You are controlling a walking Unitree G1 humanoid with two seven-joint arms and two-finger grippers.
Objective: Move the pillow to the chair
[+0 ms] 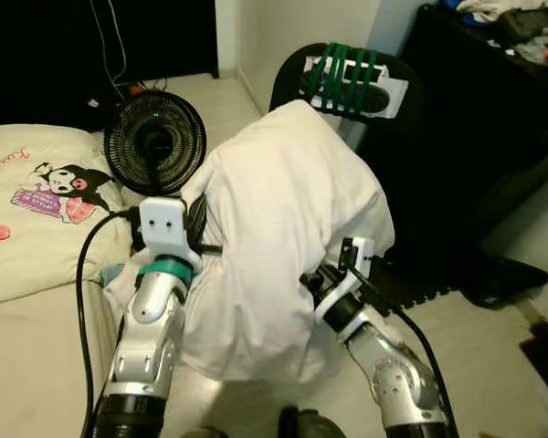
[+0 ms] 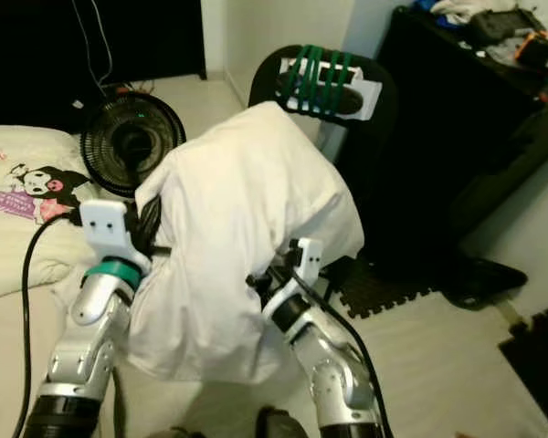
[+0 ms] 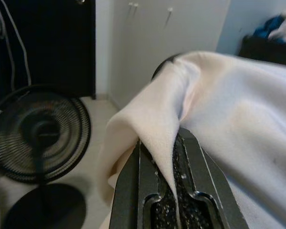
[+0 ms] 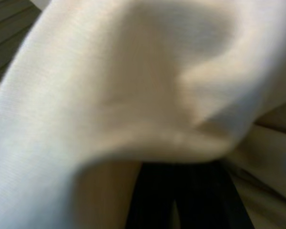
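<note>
The left pincer (image 3: 174, 191) is pressed together on a thin fold of the big white soft pillow (image 1: 274, 246); in the left wrist view the cloth runs down between its two long black fingers (image 3: 131, 191) and is pinched there. The right pincer (image 4: 178, 205) is under the pillow at its other side; its dark fingers are seen close together below the blurred white cloth, but I cannot tell if they grip the cloth or only support it.

The pillow is held up in the air between the two silver arms, in front of the robot; it hangs down between the two wrists, and its top corner reaches up before the black chair with green straps on its backrest (image 1: 347, 78). The chair stands just behind the pillow; if the pillow touches the backrest I cannot tell.

On the robot's left is the bed with a cream cover (image 1: 27, 347); on it lies a second cream pillow with a cartoon print (image 1: 36, 201). A round black floor fan (image 1: 155, 141) stands beside the bed, just to the left of the held pillow. At the right is a dark bench (image 1: 493, 109) with some clothes on top; the floor (image 1: 493, 356) is pale.
</note>
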